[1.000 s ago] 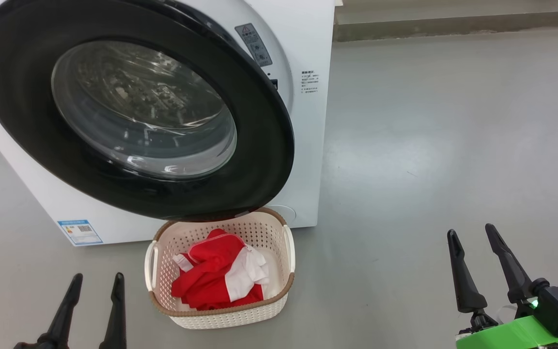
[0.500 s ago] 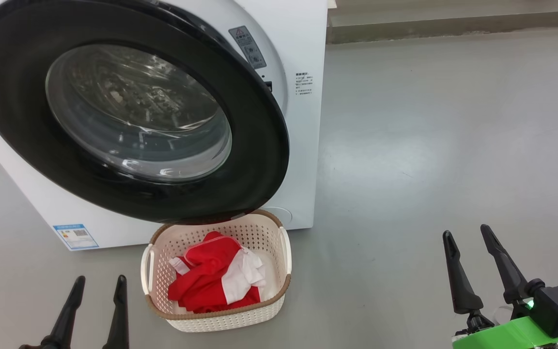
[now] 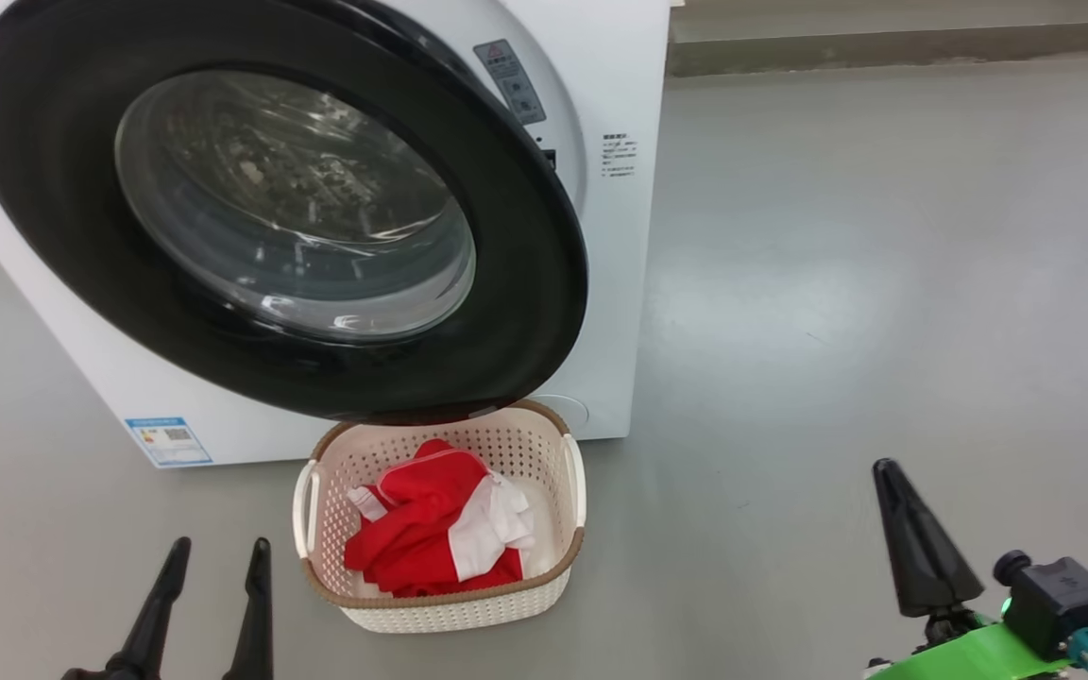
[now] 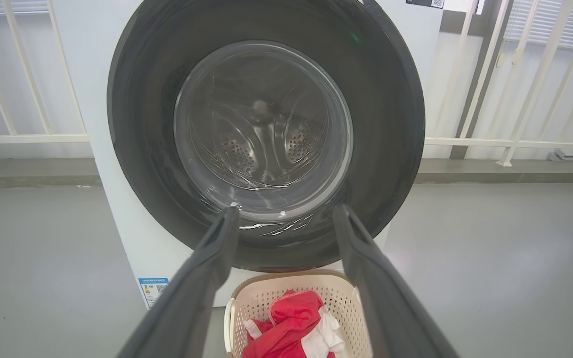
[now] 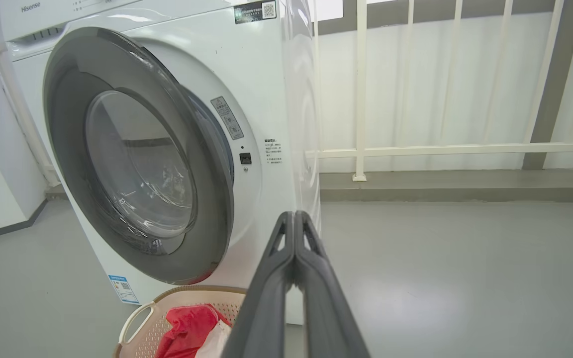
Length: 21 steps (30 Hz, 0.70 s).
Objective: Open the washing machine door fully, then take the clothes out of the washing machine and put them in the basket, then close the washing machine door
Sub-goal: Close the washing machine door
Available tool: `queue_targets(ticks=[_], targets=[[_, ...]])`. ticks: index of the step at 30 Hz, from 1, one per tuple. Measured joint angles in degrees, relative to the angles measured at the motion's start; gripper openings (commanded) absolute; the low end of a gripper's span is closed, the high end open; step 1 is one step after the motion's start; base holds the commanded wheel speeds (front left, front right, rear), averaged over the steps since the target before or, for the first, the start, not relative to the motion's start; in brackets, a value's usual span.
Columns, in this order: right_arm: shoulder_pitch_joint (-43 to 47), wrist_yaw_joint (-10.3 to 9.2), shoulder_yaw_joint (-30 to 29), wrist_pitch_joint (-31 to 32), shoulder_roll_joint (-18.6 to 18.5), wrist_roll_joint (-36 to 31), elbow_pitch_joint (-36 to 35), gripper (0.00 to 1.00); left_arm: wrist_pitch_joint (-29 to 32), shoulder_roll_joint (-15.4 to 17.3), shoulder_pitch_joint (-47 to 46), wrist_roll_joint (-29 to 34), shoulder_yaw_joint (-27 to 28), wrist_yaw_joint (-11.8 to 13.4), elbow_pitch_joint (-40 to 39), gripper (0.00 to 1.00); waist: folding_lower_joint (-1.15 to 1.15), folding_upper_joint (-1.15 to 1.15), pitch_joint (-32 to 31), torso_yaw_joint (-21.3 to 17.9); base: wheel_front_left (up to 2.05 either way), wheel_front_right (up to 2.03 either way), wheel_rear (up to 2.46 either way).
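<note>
The washing machine (image 3: 624, 283) is white, and its black-rimmed washing machine door (image 3: 294, 203) stands ajar, its right edge swung out from the front (image 5: 137, 164). Below the door, the cream basket (image 3: 454, 604) sits on the floor with the red and white clothes (image 3: 412, 529) piled inside. My left gripper (image 3: 221, 546) is open and empty, low and left of the basket; in its own view its spread gripper (image 4: 286, 209) frames the door glass (image 4: 264, 124). My right gripper (image 3: 886, 467) is shut on nothing, well right of the basket, its gripper (image 5: 294, 214) pointing at the machine's right front corner.
Bare grey floor (image 3: 884, 283) stretches to the right of the machine. A raised kerb (image 5: 440, 184) and a white railing (image 5: 361, 99) run along the back wall. A small blue label (image 3: 169, 441) marks the machine's lower left.
My right gripper's fingers have closed together. The head camera has shifted a little, so the whole picture slid right. The left gripper, door and basket have not moved.
</note>
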Motion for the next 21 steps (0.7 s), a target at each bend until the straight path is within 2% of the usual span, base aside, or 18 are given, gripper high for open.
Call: queue_targets(ticks=[7, 21], targets=[[-2.63, 0.0, 2.68, 0.0, -0.05, -0.03, 4.92, 0.0, 0.0, -0.1, -0.23, 0.02, -1.69, -0.01, 0.03, 1.0, 0.0, 0.0, 0.66, 2.05, 0.0, 0.0, 0.0], [-17.73, 0.0, 10.65, 0.0, -0.99, -2.2, 17.25, 0.0, 0.0, 0.24, -3.64, -0.25, -5.1, -0.01, 0.48, 1.0, 0.0, 0.0, 4.68, 6.38, 0.0, 0.0, 0.0]])
